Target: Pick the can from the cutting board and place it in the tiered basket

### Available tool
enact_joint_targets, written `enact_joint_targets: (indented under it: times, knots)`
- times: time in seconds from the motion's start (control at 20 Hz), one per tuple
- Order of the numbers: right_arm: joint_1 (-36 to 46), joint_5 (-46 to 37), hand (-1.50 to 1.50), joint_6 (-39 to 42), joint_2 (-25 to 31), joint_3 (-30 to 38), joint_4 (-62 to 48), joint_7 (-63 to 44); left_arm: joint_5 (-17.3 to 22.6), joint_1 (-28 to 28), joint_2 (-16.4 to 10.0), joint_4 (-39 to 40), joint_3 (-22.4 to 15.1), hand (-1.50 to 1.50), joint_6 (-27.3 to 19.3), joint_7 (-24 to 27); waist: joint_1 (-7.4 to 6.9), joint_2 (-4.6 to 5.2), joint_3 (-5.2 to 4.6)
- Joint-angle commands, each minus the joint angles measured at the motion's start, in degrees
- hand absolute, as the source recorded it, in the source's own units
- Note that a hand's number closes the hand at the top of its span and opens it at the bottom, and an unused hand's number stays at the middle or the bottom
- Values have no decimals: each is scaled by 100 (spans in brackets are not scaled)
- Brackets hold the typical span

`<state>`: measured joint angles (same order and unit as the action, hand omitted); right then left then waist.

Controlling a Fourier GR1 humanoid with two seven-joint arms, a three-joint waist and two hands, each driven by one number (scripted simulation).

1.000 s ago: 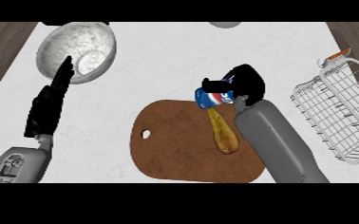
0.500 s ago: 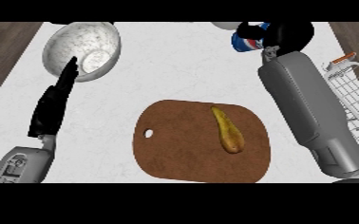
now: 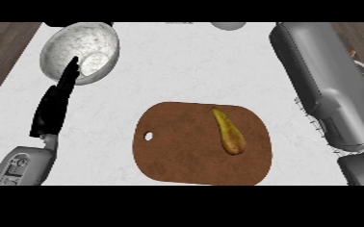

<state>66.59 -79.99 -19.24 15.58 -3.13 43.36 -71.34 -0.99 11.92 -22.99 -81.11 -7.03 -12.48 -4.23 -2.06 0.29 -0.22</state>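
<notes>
White marbled counter (image 3: pixel 185 62), then the grey R forearm (image 3: pixel 320 72) along its right side (R hand and can out of view, so can't tell grip or where the can is). Brown rounded wooden cutting board (image 3: pixel 185 154) sits centre, speckled white bowl (image 3: pixel 89 45) upper left. Black L hand (image 3: pixel 57 106) is empty w/ fingers straight, tips over the bowl's rim, and a yellow-brown elongated fruit (image 3: pixel 229 132) lies on the board.

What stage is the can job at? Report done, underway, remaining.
Done: cutting board holds only a yellow item; no can on it. Underway: right forearm stretches past the view's top, hand and can unseen. Remaining: placing in the basket, not confirmed. Left hand rests open by the bowl.
</notes>
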Motion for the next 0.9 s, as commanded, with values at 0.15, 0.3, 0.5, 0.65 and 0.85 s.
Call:
enact_joint_targets:
  times: [0.15,0.3,0.5,0.65,0.85]
  knots:
    - [611,-285,150,201,7,706,-252,-1116,87,-99,-89,-194,157,0,87,-70,72,-25,21]
    - [591,-410,150,572,106,832,-287,-815,-65,-147,32,-43,146,0,-75,19,139,-24,18]
    - [427,-590,150,679,257,990,-495,-491,-6,-365,89,75,213,0,14,362,126,-10,16]
    - [270,-719,150,1249,617,1065,-500,-284,7,-47,-15,85,296,0,66,42,256,-42,17]
    - [-183,-1141,150,1645,688,989,-704,-477,-19,-445,58,-27,232,0,57,250,274,-71,14]
